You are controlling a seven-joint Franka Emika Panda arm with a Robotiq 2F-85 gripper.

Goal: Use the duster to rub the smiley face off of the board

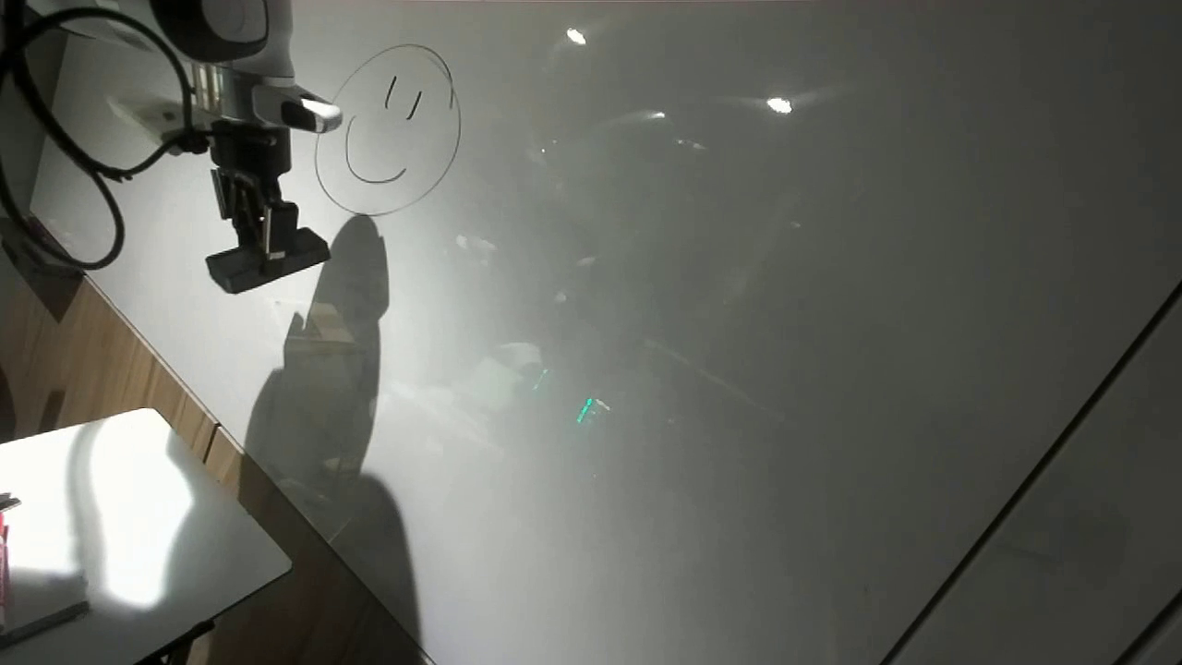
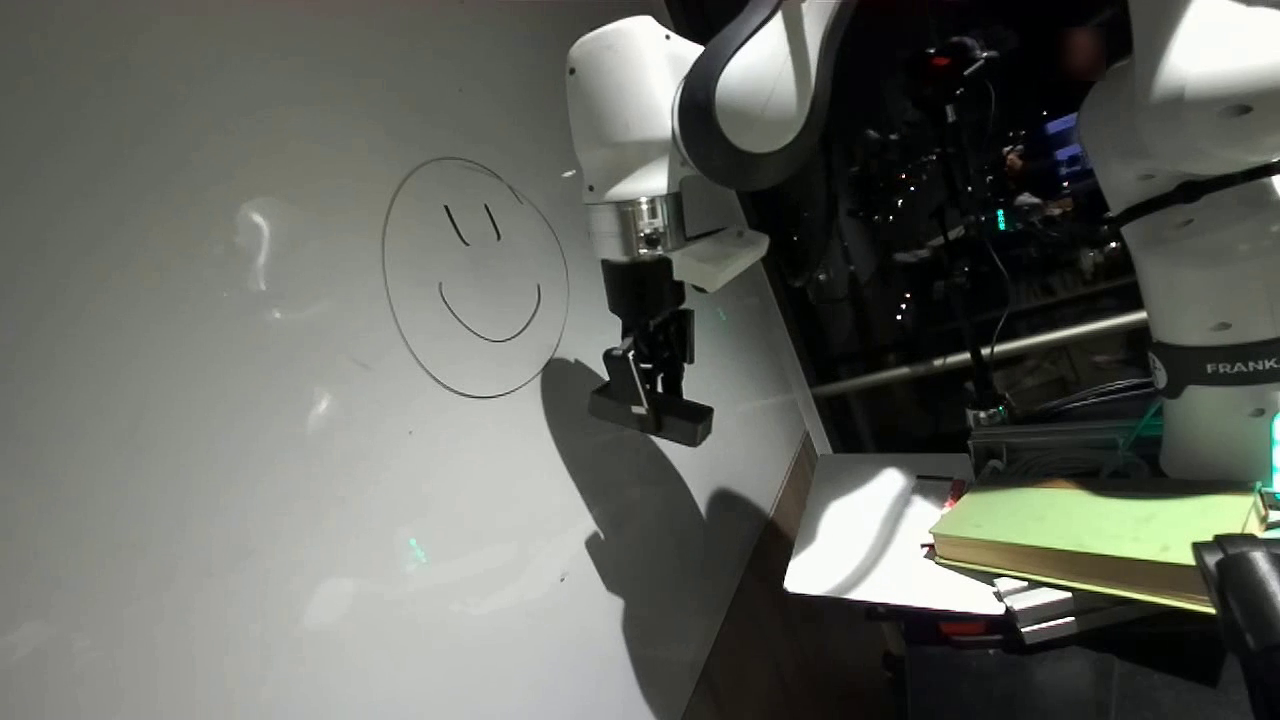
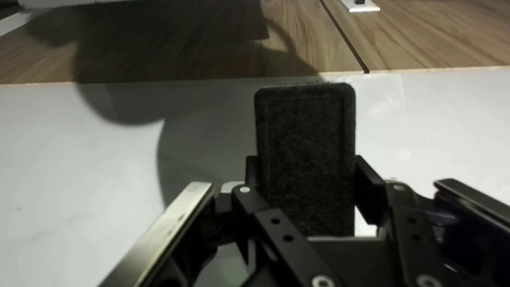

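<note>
Duster (image 3: 306, 157), a dark block with rounded corners, held by the gripper (image 3: 306, 187) in front of the board (image 1: 831, 323). The fingers (image 3: 368, 191) are clamped on its two long sides, and one broad side shows in the wrist view. In both exterior views the duster appears between the smiley face (image 2: 476, 277) and the board's edge along the wooden panel (image 3: 438, 40); whether it touches the board cannot be told. In the wrist view its far end appears just short of that same edge, where the wood begins.

The smiley face is a thin, dark, rounded outline enclosing two short strokes for eyes and one curved line for a mouth. In an exterior view a small part of the outline passes behind the arm (image 1: 268, 97). The arm's shadow (image 1: 342, 397) spreads grey across the board, from the lower part of the outline down to the wooden panel and onto it. Small bright reflections (image 1: 778, 105) dot the board's surface.

Near the wooden panel lies a white tabletop (image 2: 930, 565), strongly lit in part. In an exterior view a green book (image 2: 1080, 530) overlaps one side of the tabletop, and a small red object (image 2: 956, 492) lies just beside the book's corner, near the tabletop's edge; too little of it shows to name it.
</note>
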